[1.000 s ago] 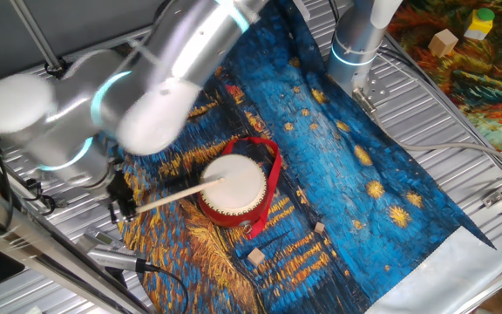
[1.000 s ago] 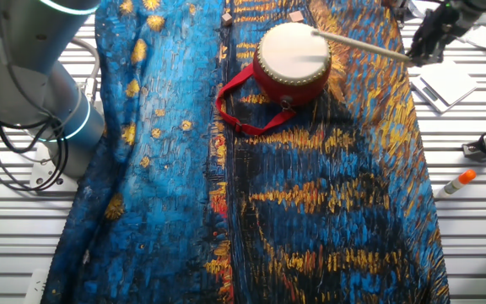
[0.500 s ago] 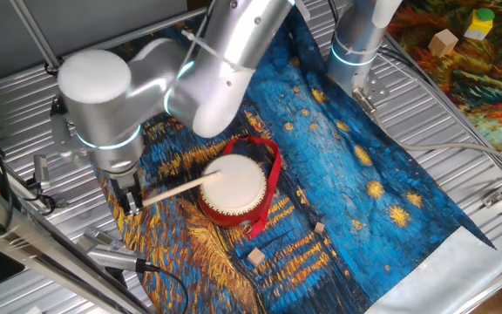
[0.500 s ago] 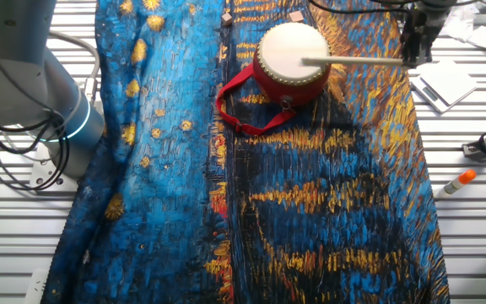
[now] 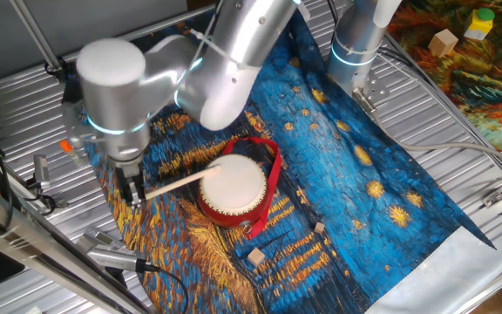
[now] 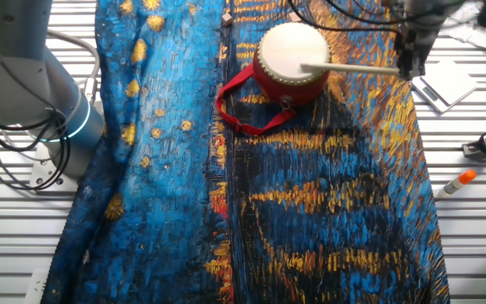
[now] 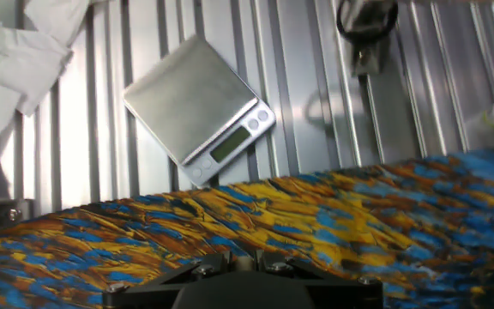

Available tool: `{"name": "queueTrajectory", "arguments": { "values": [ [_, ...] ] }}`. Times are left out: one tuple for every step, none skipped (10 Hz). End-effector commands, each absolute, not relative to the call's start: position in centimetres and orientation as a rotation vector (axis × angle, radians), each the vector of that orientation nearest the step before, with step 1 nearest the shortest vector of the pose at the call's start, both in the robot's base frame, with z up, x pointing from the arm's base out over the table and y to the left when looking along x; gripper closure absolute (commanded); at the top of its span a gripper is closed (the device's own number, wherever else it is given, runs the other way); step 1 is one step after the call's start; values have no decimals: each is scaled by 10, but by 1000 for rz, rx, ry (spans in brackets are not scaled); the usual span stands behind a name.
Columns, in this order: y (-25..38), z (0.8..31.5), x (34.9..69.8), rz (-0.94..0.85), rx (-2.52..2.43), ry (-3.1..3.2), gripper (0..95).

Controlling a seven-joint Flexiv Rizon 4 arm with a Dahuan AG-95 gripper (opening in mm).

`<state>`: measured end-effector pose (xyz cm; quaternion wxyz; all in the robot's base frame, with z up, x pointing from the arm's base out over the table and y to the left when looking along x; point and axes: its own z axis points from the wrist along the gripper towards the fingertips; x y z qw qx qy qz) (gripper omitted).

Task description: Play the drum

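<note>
The drum (image 5: pixel 232 187) has a red body, a cream-white skin and a red ribbon strap (image 5: pixel 273 179), and it stands on the painted blue and yellow cloth (image 5: pixel 364 166). It also shows in the other fixed view (image 6: pixel 291 56). My gripper (image 5: pixel 132 188) is shut on the butt of a thin wooden stick (image 5: pixel 177 181). The stick reaches to the right and its tip lies on the drum skin. In the other fixed view my gripper (image 6: pixel 409 62) holds the stick (image 6: pixel 353 68) from the right of the drum. In the hand view my gripper (image 7: pixel 240 262) shows only its jaw bases, pressed on the stick's end.
A small silver scale (image 7: pixel 200 107) lies on the metal slat table beyond the cloth's edge, with white paper (image 7: pixel 11 51) to its left. Two small wooden blocks (image 5: pixel 255 256) lie on the cloth near the drum. A marker (image 6: pixel 456 182) lies on the slats. A second arm base (image 6: pixel 57 110) stands by.
My gripper has moved a little and swung the stick; the tip is still on the skin but in a different spot. The drum has not moved.
</note>
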<state>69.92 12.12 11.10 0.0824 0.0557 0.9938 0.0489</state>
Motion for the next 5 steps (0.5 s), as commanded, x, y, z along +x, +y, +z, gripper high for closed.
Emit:
{"name": "queueTrajectory", "arguments": {
  "values": [
    [120, 108, 701, 271, 401, 3220, 950],
    [120, 108, 701, 263, 401, 3222, 950],
    [120, 108, 700, 256, 402, 3221, 950],
    [120, 109, 700, 245, 402, 3219, 950],
    [121, 110, 700, 229, 403, 3214, 950]
  ]
}}
